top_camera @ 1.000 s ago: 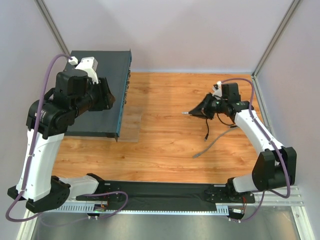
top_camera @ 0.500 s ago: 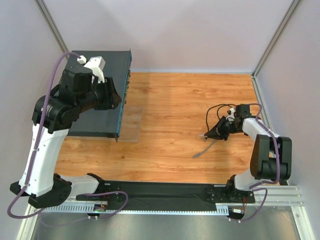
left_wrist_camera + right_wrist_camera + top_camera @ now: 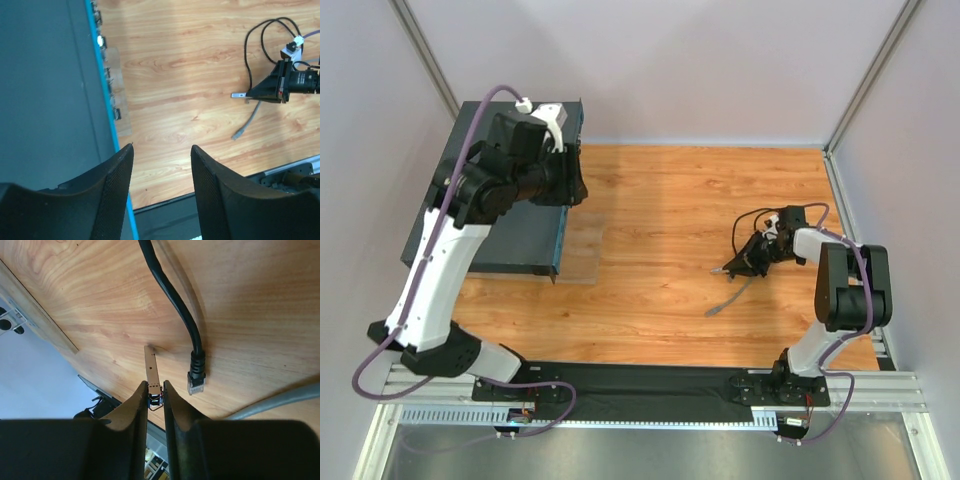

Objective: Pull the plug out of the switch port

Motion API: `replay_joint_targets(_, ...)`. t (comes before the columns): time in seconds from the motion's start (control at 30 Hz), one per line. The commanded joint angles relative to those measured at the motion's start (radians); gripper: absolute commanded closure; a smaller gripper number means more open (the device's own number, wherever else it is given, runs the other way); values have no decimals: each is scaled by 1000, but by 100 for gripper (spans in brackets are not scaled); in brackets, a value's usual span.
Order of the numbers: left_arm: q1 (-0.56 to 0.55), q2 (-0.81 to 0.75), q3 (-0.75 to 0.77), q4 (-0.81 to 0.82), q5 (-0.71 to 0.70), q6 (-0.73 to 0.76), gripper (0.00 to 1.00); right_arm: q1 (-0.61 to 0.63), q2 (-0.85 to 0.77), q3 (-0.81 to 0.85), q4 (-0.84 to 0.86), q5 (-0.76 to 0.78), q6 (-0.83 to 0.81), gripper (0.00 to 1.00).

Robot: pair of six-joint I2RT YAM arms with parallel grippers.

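Observation:
The switch (image 3: 510,245) is a flat dark grey-teal box at the far left; its front face with a row of small sockets (image 3: 107,75) shows in the left wrist view. My left gripper (image 3: 575,180) hangs open and empty over the switch's front edge (image 3: 162,148). My right gripper (image 3: 735,265) lies low at the right of the table, shut on a thin metal plug (image 3: 151,365) whose free tip touches the wood. The plug also shows in the top view (image 3: 723,270), far from the switch.
A black cable with a clear-tipped connector (image 3: 195,375) (image 3: 738,232) loops beside the right gripper. A loose grey cable (image 3: 730,298) lies just in front of it. A clear flat plate (image 3: 582,250) lies by the switch's front. Walls close in left and right.
My left arm swung farther back and right, so its gripper is over the switch's front edge. My right gripper came down from mid-air to the table with the plug.

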Motion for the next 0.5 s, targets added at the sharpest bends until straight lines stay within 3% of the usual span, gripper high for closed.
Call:
replay_joint_targets(0.0, -33, 100, 144, -137, -75, -4, 42, 18, 19, 48, 37, 83, 11, 81)
replay_joint_targets(0.1, -52, 130, 192, -143, -117, -9, 41, 21, 20, 55, 26, 103, 10, 72)
replay_joint_targets(0.23, -85, 158, 209, -156, -180, -21, 40, 21, 7, 80, -56, 152, -16, 53)
replay_joint_targets(0.43, -197, 274, 359, -258, -419, -20, 29, 76, -165, 189, -306, 339, -78, 40)
replay_joint_targets(0.47, -203, 292, 387, -274, -442, -17, 30, 140, -188, 212, -332, 358, -87, 40)
